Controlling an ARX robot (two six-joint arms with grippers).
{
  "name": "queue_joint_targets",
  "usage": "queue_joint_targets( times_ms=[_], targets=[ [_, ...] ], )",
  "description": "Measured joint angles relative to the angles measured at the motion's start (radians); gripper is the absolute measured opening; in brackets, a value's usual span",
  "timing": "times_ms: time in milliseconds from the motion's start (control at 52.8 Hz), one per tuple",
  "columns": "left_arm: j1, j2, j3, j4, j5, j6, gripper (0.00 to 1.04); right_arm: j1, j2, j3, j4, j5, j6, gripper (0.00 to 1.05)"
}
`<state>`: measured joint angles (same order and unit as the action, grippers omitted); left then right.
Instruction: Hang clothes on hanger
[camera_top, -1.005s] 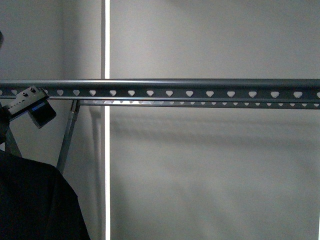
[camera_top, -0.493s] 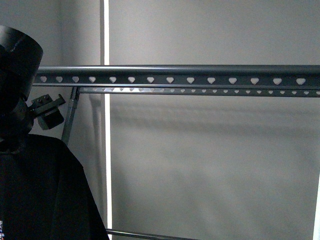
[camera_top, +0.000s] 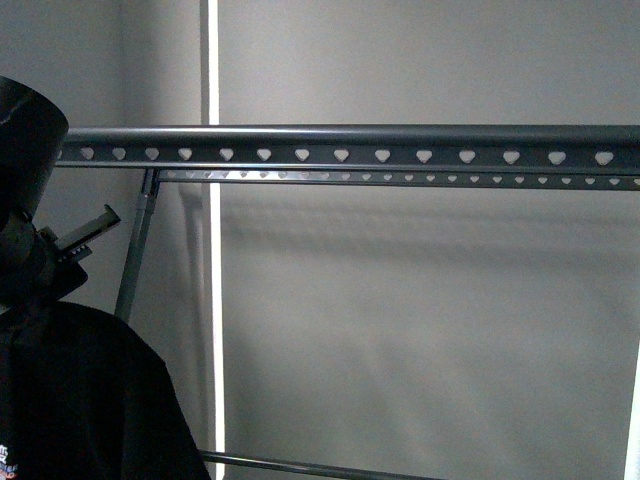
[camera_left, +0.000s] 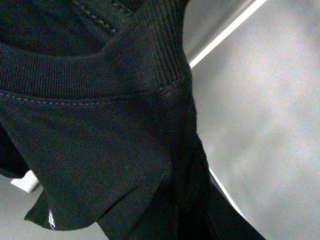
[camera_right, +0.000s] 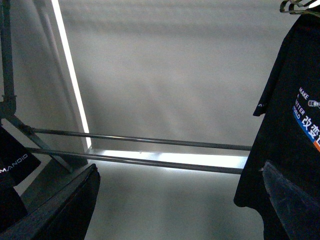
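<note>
The black T-shirt (camera_top: 85, 400) hangs at the lower left of the front view, below the rack's long rail (camera_top: 380, 145) with its row of heart-shaped holes. My left gripper (camera_top: 35, 285) is shut on the shirt's top, lower than the rail and near its left end. In the left wrist view the shirt with its ribbed collar (camera_left: 100, 70) covers the left and middle and hides the fingers. In the right wrist view the shirt (camera_right: 287, 125) hangs at the right with its white, blue and Chinese print showing. My right gripper (camera_right: 177, 200) is open and empty, its right finger (camera_right: 295, 195) close to the shirt's hem.
A rack leg (camera_top: 135, 255) slants down under the rail's left end. A low crossbar (camera_top: 300, 467) runs along the bottom; two low bars (camera_right: 150, 141) show in the right wrist view. A bright vertical strip (camera_top: 212, 250) runs down the grey wall (camera_top: 420, 320).
The left arm has come further into view at the left edge with the shirt. The rail now sits higher in the picture, and the low crossbar has come into view.
</note>
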<state>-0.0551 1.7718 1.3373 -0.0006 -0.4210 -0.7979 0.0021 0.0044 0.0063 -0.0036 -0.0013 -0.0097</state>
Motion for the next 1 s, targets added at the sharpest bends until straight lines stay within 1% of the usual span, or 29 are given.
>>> queue_joint_targets(
  times_ms=[38,95,190,246,322,398,417,455,474,512,588,645,664,682,739,796,834,853,910,1005],
  targets=[
    [-0.002,-0.011,-0.017,0.006,0.014,0.008,0.05,0.000,0.000,0.000,0.000,0.000,0.000,0.97],
    [-0.010,-0.054,-0.078,0.035,0.064,0.042,0.05,0.000,0.000,0.000,0.000,0.000,0.000,0.97],
    [-0.038,-0.165,-0.208,0.069,0.196,0.157,0.05,0.000,0.000,0.000,0.000,0.000,0.000,0.97],
    [-0.053,-0.212,-0.256,0.068,0.257,0.204,0.05,0.000,0.000,0.000,0.000,0.000,0.000,0.97],
    [-0.090,-0.301,-0.348,0.049,0.411,0.329,0.05,0.000,0.000,0.000,0.000,0.000,0.000,0.97],
    [-0.135,-0.385,-0.439,0.021,0.607,0.517,0.05,0.000,0.000,0.000,0.000,0.000,0.000,0.97],
    [-0.139,-0.393,-0.448,0.019,0.626,0.549,0.05,0.000,0.000,0.000,0.000,0.000,0.000,0.97],
    [-0.153,-0.422,-0.475,0.013,0.698,0.628,0.05,0.000,0.000,0.000,0.000,0.000,0.000,0.97],
    [-0.161,-0.441,-0.489,0.015,0.745,0.700,0.05,0.000,0.000,0.000,0.000,0.000,0.000,0.97],
    [-0.169,-0.463,-0.500,0.031,0.802,0.771,0.05,0.000,0.000,0.000,0.000,0.000,0.000,0.97],
    [-0.184,-0.498,-0.512,0.129,0.888,0.950,0.05,0.000,0.000,0.000,0.000,0.000,0.000,0.97],
    [-0.193,-0.507,-0.517,0.213,0.916,1.069,0.05,0.000,0.000,0.000,0.000,0.000,0.000,0.97],
    [-0.195,-0.507,-0.517,0.225,0.919,1.083,0.05,0.000,0.000,0.000,0.000,0.000,0.000,0.97],
    [-0.199,-0.507,-0.514,0.242,0.927,1.137,0.05,0.000,0.000,0.000,0.000,0.000,0.000,0.97],
    [-0.207,-0.501,-0.504,0.243,0.958,1.305,0.05,0.000,0.000,0.000,0.000,0.000,0.000,0.97],
    [-0.210,-0.484,-0.489,0.237,0.967,1.437,0.05,0.000,0.000,0.000,0.000,0.000,0.000,0.97],
    [-0.211,-0.473,-0.478,0.228,0.969,1.480,0.05,0.000,0.000,0.000,0.000,0.000,0.000,0.97],
    [-0.212,-0.461,-0.465,0.219,0.970,1.537,0.04,0.000,0.000,0.000,0.000,0.000,0.000,0.97],
    [-0.213,-0.434,-0.440,0.202,0.965,1.647,0.04,0.000,0.000,0.000,0.000,0.000,0.000,0.97],
    [-0.217,-0.363,-0.365,0.165,0.932,1.886,0.04,0.000,0.000,0.000,0.000,0.000,0.000,0.97]
  ],
)
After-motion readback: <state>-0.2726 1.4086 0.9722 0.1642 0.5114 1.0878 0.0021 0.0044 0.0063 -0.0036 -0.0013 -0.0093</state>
